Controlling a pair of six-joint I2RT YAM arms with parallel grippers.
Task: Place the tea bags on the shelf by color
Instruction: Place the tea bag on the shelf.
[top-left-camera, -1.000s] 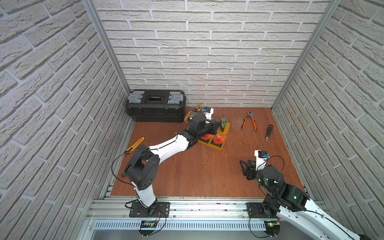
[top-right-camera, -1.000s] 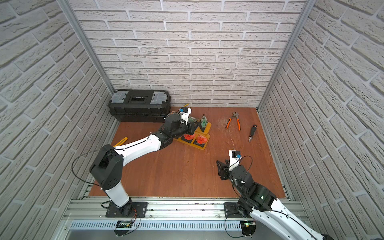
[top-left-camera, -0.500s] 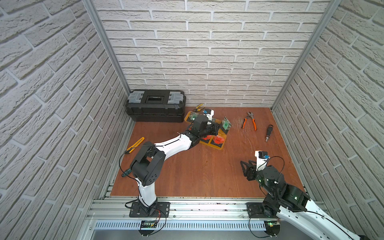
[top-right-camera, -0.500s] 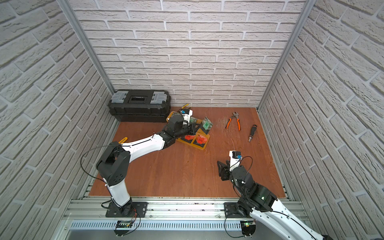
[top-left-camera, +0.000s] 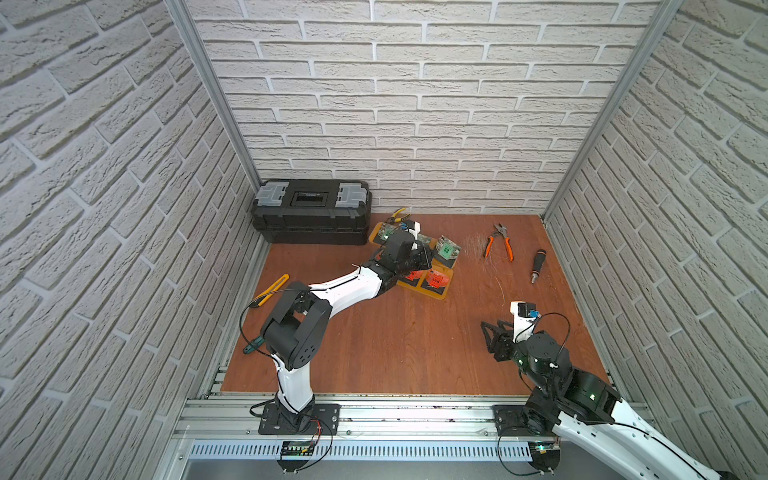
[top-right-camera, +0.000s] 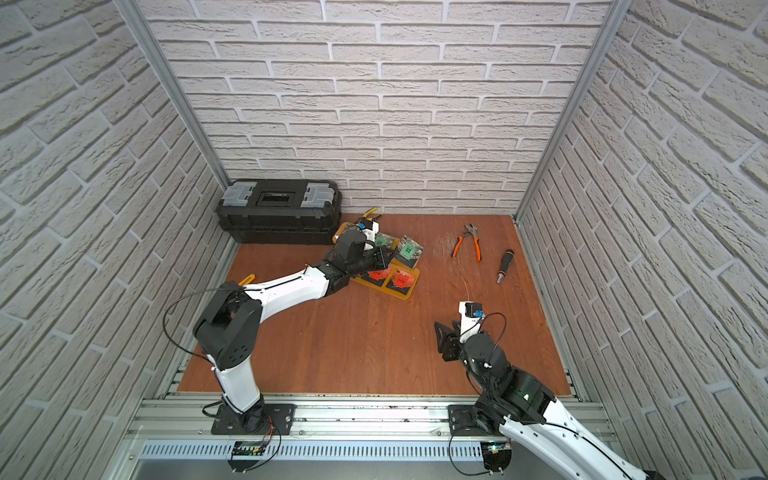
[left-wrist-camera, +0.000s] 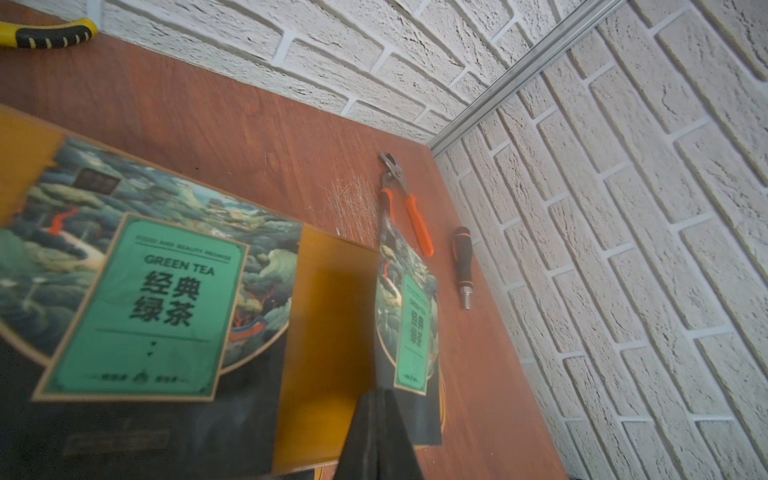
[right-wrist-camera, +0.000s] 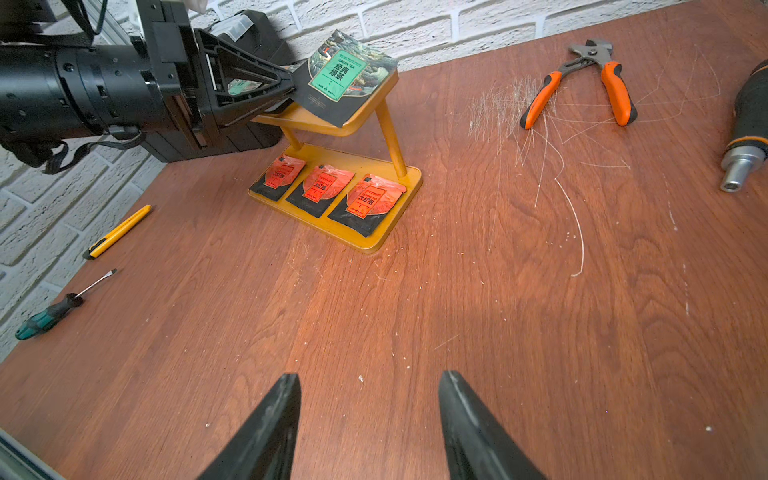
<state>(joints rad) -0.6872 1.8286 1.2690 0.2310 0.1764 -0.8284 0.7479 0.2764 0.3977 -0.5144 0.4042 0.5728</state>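
Observation:
The yellow-orange shelf stands near the back wall, seen in both top views. Three red tea bags lie in a row on its lower board. A green tea bag lies flat on the top board. My left gripper is shut on the corner of another green tea bag, tilted over the top board's right end. My right gripper hovers open and empty over bare table at the front right.
A black toolbox stands at the back left, with yellow pliers beside it. Orange pliers and a black driver lie right of the shelf. A yellow utility knife and a green-handled screwdriver lie along the left edge.
The left arm has come down a little over the shelf, and the green tea bag it holds has tipped from edge-on to face-up. The right arm has not moved.

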